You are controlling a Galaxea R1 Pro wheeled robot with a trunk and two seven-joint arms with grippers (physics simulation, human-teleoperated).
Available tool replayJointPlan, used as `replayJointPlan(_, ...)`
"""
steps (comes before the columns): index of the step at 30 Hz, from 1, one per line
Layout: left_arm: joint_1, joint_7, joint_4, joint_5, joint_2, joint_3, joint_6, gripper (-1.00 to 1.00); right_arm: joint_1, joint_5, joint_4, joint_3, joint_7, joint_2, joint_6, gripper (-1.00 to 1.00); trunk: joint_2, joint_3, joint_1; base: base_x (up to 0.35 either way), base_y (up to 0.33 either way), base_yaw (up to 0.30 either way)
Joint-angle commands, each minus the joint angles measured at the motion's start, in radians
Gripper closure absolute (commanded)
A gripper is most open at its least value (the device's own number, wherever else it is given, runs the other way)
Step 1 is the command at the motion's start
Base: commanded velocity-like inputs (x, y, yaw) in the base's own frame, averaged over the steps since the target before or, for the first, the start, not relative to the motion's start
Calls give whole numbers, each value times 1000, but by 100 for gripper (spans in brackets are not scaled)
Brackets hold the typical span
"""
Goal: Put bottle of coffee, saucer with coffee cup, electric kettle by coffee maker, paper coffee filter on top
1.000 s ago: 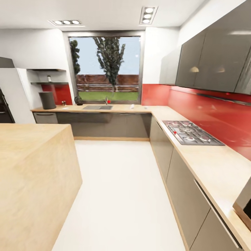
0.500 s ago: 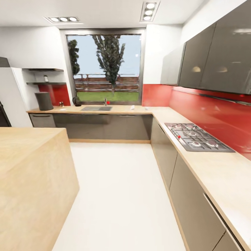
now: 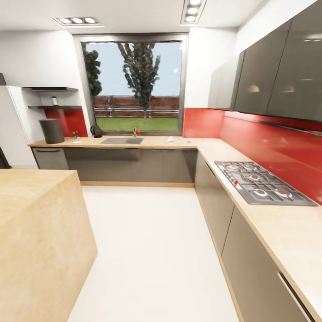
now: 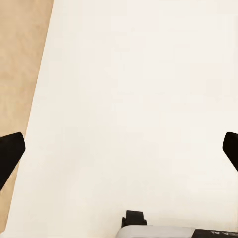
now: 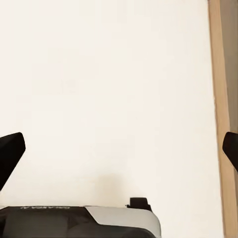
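Far across the kitchen, the dark-grey coffee maker (image 3: 51, 131) stands at the left end of the tan kitchen countertop (image 3: 156, 142) under the window. Above it, a small bottle of coffee (image 3: 54, 101) stands on the kitchen shelf (image 3: 62, 107). The dark electric kettle (image 3: 95, 130) is on the counter left of the sink. A small white item (image 3: 170, 139) lies right of the sink, too small to identify. Both wrist views look down at white floor. My left gripper (image 4: 119, 153) and my right gripper (image 5: 119, 153) are open and hold nothing.
A tan island block (image 3: 36, 223) stands close on the left. A counter run with a gas hob (image 3: 264, 183) lines the right wall under grey wall cabinets (image 3: 277, 76). A white floor aisle (image 3: 152, 250) runs between them to the sink (image 3: 121, 140).
The whole head view has shifted: the camera has moved forward down the aisle. The far counter sits lower and wider, and the appliance at the lower right has left the picture.
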Motion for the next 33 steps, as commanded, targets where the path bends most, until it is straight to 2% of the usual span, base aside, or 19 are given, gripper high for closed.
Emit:
replayJointPlan(1,0,0,4,6,0,0,-21,-100,0,1,14,-1,-1,-3,-14,-100,0,0,1,336,0,0)
replayJointPlan(6,-1,0,8,7,-1,0,-39,-100,0,1,28,-2,0,-19,-25,-100,0,0,1,336,0,0)
replayJointPlan(33,-2,-2,8,6,0,0,-40,-100,0,1,30,-1,1,-21,-26,-100,0,0,1,336,0,0)
